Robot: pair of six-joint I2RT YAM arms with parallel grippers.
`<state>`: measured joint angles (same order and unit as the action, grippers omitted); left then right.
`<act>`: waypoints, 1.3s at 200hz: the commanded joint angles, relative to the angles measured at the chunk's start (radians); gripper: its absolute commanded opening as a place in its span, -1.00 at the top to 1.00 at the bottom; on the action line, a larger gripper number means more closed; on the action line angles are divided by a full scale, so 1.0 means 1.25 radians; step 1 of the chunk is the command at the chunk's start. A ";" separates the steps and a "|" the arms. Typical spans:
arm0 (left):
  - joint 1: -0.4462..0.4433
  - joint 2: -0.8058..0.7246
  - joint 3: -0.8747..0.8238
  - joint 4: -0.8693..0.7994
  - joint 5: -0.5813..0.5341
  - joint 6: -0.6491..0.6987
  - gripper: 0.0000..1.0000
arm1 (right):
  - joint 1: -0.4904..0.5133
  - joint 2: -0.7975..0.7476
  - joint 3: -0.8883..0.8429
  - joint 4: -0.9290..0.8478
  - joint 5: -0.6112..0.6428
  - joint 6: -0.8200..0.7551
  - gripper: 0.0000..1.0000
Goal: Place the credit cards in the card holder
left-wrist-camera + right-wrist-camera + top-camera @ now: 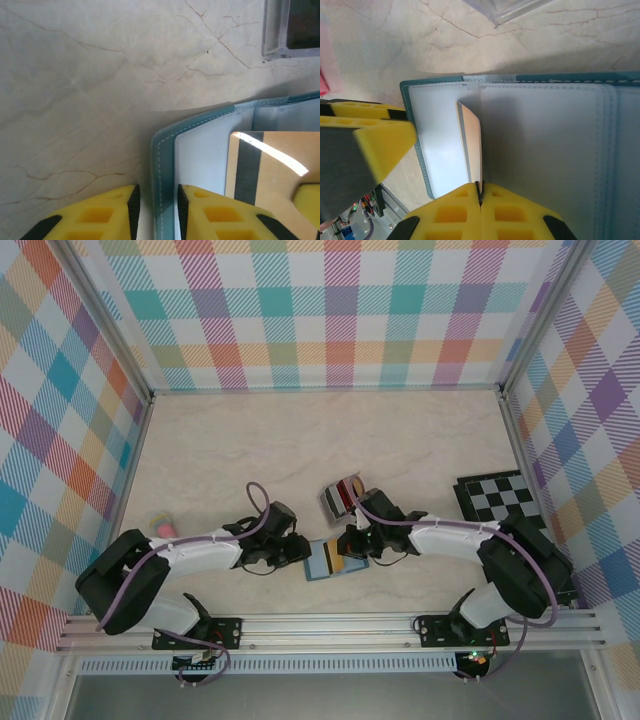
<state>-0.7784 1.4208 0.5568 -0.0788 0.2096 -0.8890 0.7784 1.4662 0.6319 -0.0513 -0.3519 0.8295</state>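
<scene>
One gold card [471,145] stood at the open holder [545,150] lying between your arms, pinched in your shut right claw [480,194], seemingly not yet slotted. Your left claw [157,202] straddled the holder's rim; whether it gripped, I couldn't tell. Other cards [343,496] sat behind.

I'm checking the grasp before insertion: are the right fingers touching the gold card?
Touching. In the right wrist view the right gripper is shut, its fingers pinching the gold card edge-on above the open card holder.
</scene>
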 commanded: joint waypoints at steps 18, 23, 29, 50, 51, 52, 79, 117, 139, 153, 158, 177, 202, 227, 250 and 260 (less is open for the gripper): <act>-0.016 0.069 0.024 0.029 0.022 0.028 0.66 | -0.025 -0.069 -0.019 -0.042 0.020 -0.015 0.96; -0.018 0.071 0.024 0.030 0.023 0.029 0.67 | -0.029 -0.080 -0.026 -0.038 0.022 -0.013 0.96; -0.018 0.073 0.026 0.032 0.023 0.029 0.68 | -0.034 -0.087 -0.034 -0.031 0.020 -0.011 0.96; -0.018 0.075 0.023 0.029 0.016 0.028 0.70 | -0.037 -0.085 -0.040 -0.020 0.003 -0.016 0.96; -0.018 0.075 0.023 0.030 0.016 0.028 0.69 | -0.037 -0.083 -0.041 -0.020 0.002 -0.016 0.96; -0.019 0.075 0.023 0.030 0.016 0.028 0.69 | -0.037 -0.082 -0.041 -0.018 0.000 -0.016 0.96; -0.020 0.078 0.027 0.032 0.018 0.028 0.70 | -0.037 -0.048 -0.045 0.011 -0.018 -0.012 0.96; -0.022 0.082 0.034 0.031 0.020 0.029 0.70 | -0.037 0.003 -0.049 0.060 -0.049 -0.008 0.96; -0.023 0.090 0.039 0.032 0.021 0.029 0.71 | -0.037 0.030 -0.051 0.079 -0.065 -0.018 0.96; -0.023 0.095 0.044 0.031 0.020 0.029 0.72 | -0.037 0.041 -0.059 0.091 -0.068 -0.022 0.96; -0.023 0.096 0.044 0.029 0.018 0.029 0.72 | -0.037 0.044 -0.060 0.091 -0.069 -0.025 0.96; -0.023 0.098 0.046 0.030 0.016 0.028 0.73 | -0.037 0.050 -0.066 0.100 -0.078 -0.032 0.96; -0.023 0.095 0.047 0.016 0.006 0.028 0.75 | -0.037 0.032 -0.067 0.065 -0.057 -0.035 0.96; -0.023 0.093 0.041 0.020 0.005 0.025 0.76 | -0.037 0.047 -0.068 0.093 -0.084 -0.021 0.93; -0.023 0.095 0.038 0.025 0.010 0.025 0.77 | -0.034 0.081 -0.066 0.145 -0.094 0.019 0.88; -0.025 0.095 0.036 0.025 0.008 0.024 0.77 | -0.026 0.091 -0.057 0.153 -0.095 0.026 0.87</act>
<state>-0.7784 1.4761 0.6128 -0.1329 0.2153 -0.8696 0.7242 1.5280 0.5682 0.1112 -0.4507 0.8268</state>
